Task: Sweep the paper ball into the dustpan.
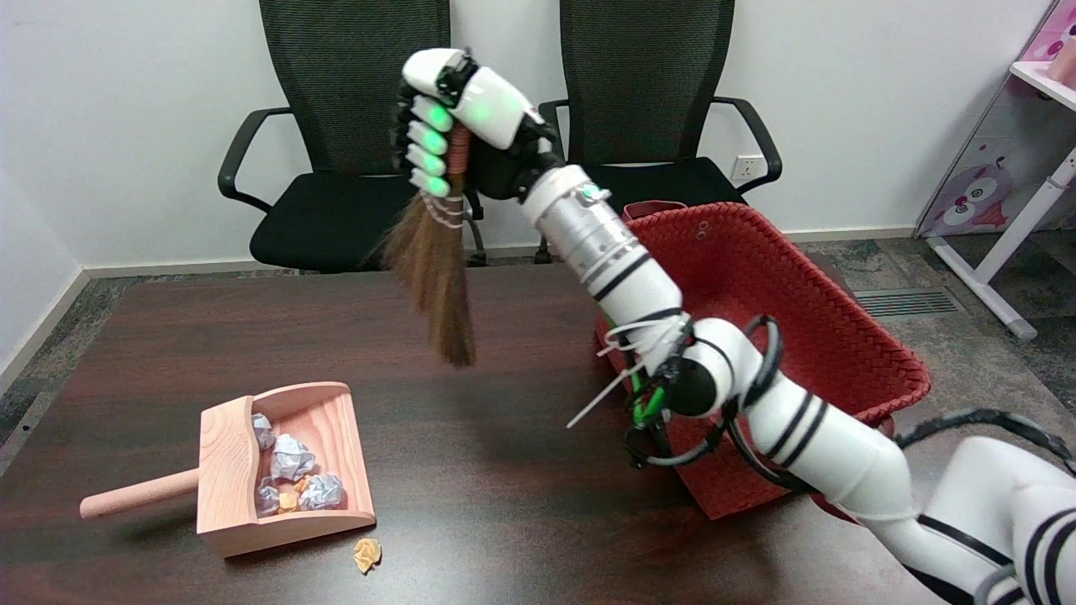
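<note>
While we read across from the left edge, we first meet the wooden dustpan lying on the dark counter, its round handle pointing left and its open mouth facing toward the lower right. Inside it we see several crumpled paper balls, grey-white ones and an orange scrap, gathered toward the back wall. Just outside the pan's front lip, near its right corner and close to the counter's near edge, lies the one loose paper ball, small and tan-orange; it sits apart from the lip but only just. Moving right and up, we find our right hand raised well above the counter, its fingers wrapped tightly round the bound neck of a small broom, whose brown bristles hang down and slightly to the right, clear of the surface. So the ball lies down and to the left of the bristle tips, well apart from them, and the pan's mouth lies just beyond the ball. We judge the broom must come down on the ball's right or near side to push it away from us, then leftward into the pan. Nothing stands between. Further right, the red woven basket sits behind our forearm, out of the way, with two black chairs beyond the counter.
</note>
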